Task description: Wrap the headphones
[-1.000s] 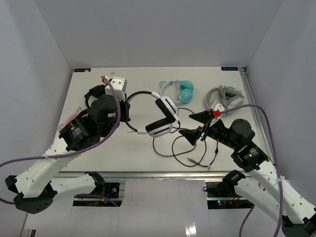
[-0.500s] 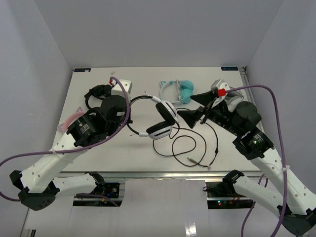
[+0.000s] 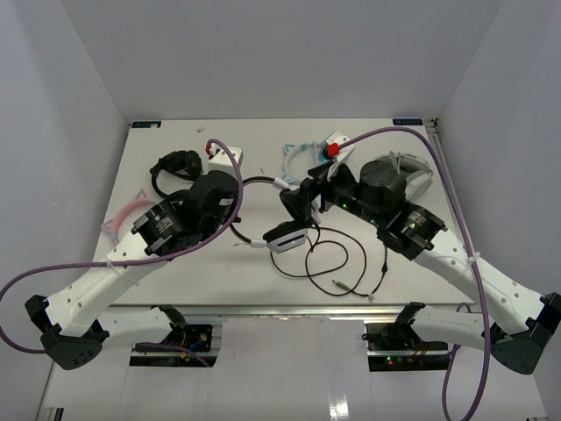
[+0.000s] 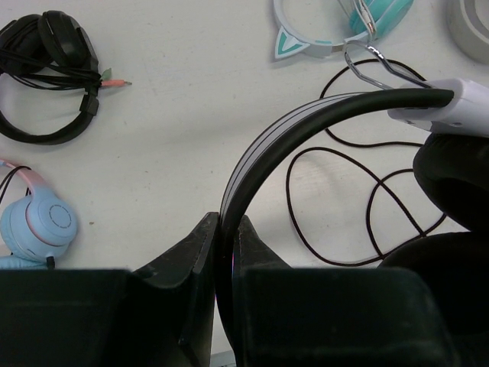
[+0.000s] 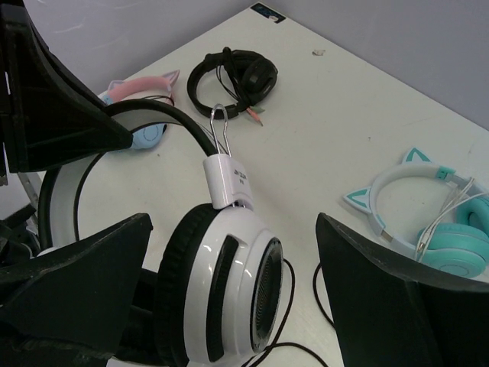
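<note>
1. Top view: the headphones (image 3: 287, 235) sit over the middle of the table (image 3: 175, 145), between the two arms. The left gripper (image 3: 235, 212) is on the headband (image 3: 256, 180). The right gripper (image 3: 307, 197) is at the upper ear cup (image 3: 294, 203).
   - Risk: the cable (image 3: 331, 260) lies in loose loops on the table, close under the right arm. A low sweep could snag it or tangle it.
2. Left wrist view: the jaws are clamped on the headphones at the headband, gripping the thin band across its width.
   - Risk: the band may pivot or slide in this narrow grip if the other arm pushes on a cup.
   - Appearance: a dark band with a pale stripe that ends in a white slider.
3. Right wrist view: the jaws stand wide apart, one on each side of the ear cup, and hold nothing. Contact with the cup cannot be confirmed.
   - Risk: closing on the rounded, glossy shell could squeeze the cup out sideways.
   - Appearance: a white shell with black slots and a black cushion, hung from the band on a wire hanger.
</note>
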`<state>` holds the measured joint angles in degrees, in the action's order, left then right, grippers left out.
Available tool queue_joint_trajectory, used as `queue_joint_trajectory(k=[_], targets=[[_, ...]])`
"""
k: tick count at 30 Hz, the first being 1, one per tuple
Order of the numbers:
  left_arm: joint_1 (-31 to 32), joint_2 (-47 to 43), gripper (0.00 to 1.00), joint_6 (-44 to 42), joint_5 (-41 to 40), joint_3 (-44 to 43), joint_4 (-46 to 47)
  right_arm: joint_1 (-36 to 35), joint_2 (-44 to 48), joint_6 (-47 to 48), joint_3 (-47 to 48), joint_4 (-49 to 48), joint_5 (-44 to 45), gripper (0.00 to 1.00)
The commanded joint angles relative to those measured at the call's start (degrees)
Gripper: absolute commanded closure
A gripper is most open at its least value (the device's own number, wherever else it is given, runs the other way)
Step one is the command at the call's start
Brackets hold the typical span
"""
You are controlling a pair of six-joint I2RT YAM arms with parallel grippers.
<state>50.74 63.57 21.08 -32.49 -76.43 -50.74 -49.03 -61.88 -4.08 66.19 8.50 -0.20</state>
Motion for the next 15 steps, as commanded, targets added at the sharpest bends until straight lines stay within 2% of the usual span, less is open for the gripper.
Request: queue_joint_trajectory(k=[1, 7, 15], targets=[[0.0, -1.1, 1.0, 2.8, -0.3, 0.2, 4.0, -2.9, -1.4, 1.4, 2.0, 1.2, 4.2, 0.05], [0.0, -1.6, 1.0, 3.2, -0.5, 0.6, 4.4, -5.3, -4.1, 2.2, 2.4, 7.5, 13.2, 0.01], [0.0, -2.6, 1.0, 3.2, 0.7, 1.5, 5.2, -5.8, -5.2, 3.2, 0.1, 9.3, 16.8, 0.24]])
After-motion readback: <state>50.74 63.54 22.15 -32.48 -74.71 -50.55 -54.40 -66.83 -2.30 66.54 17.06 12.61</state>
